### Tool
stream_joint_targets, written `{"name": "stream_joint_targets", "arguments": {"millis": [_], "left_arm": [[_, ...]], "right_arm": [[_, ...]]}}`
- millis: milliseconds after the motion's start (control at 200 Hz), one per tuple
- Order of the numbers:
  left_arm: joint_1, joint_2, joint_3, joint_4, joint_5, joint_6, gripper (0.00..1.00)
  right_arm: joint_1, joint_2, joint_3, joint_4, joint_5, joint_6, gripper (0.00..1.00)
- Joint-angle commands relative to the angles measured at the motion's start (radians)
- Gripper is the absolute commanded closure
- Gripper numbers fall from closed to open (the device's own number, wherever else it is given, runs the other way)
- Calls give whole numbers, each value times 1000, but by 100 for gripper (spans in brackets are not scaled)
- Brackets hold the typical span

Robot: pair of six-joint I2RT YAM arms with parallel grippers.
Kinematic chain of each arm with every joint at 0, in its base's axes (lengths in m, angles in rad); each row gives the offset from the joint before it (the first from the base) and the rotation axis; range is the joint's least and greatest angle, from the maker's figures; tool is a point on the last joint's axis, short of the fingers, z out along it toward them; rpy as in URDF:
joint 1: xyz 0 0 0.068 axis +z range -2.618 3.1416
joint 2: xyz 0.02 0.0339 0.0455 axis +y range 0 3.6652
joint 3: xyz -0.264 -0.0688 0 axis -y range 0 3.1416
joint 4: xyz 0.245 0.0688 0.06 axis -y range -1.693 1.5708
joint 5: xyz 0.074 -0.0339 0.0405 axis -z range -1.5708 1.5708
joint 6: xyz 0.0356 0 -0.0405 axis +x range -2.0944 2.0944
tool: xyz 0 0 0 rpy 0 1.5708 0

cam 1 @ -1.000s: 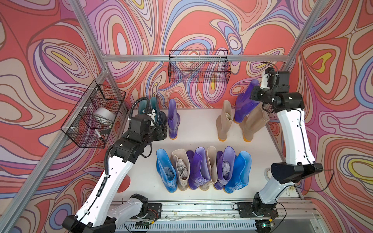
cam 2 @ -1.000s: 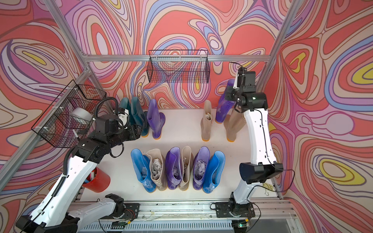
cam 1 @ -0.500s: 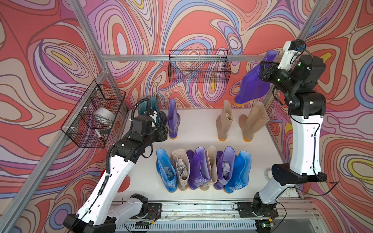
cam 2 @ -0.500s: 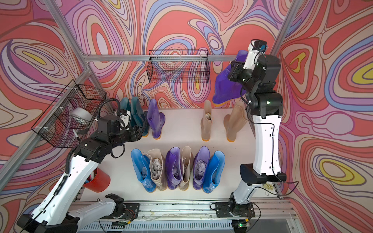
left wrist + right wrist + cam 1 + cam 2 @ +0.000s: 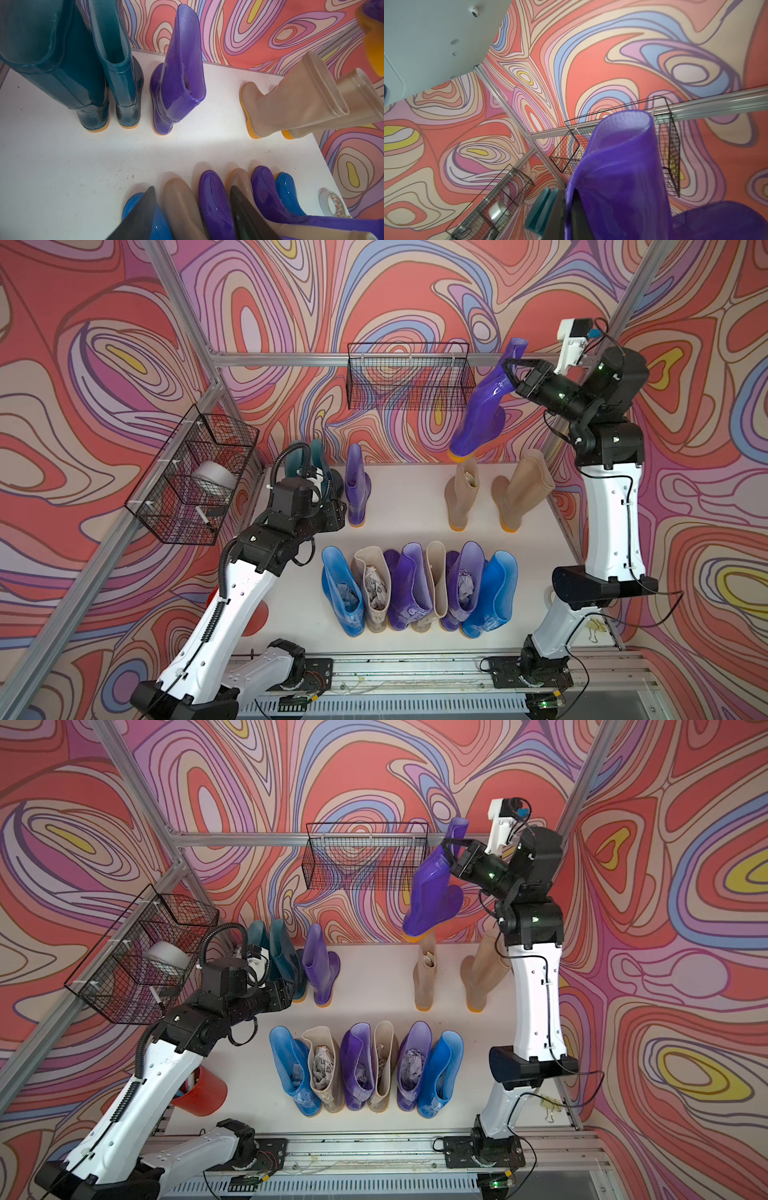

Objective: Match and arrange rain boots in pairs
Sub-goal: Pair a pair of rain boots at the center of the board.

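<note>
My right gripper (image 5: 509, 375) is shut on the shaft rim of a purple rain boot (image 5: 482, 414), which hangs tilted high in the air at the back right, its orange sole just above two beige boots (image 5: 463, 489). In the right wrist view the purple shaft (image 5: 623, 176) fills the lower middle. My left gripper (image 5: 193, 188) is open and empty, hovering over the toes of the front row (image 5: 415, 589): blue, beige, purple, beige, purple, blue. Two teal boots (image 5: 83, 72) and a lone purple boot (image 5: 178, 79) stand at the back left.
A black wire basket (image 5: 409, 377) hangs on the back wall. Another basket (image 5: 191, 481) on the left wall holds a tape roll. A red cup (image 5: 203, 1094) stands under my left arm. A tape roll (image 5: 332, 204) lies near the right table edge.
My right arm has lifted the purple boot from beside the beige boots high into the air and swung it leftward. My left arm has barely moved.
</note>
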State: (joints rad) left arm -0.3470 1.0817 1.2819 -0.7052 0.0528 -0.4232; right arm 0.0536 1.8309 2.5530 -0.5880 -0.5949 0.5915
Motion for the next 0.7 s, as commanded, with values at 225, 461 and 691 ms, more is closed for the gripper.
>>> {"name": "stream_joint_targets", "arguments": {"millis": [225,461,691], "left_arm": [[-3,-8,-3,10,0,-10,41],[-3,-8,-3,4,-3,-11,41],[-3,-9,-3,-1,-4,-5,41]], "right_arm": [[39,42,31,168,-147,53,99],[92,64,13,154,-144,23,99],[150,87,-5,142,-139,8,99]]}}
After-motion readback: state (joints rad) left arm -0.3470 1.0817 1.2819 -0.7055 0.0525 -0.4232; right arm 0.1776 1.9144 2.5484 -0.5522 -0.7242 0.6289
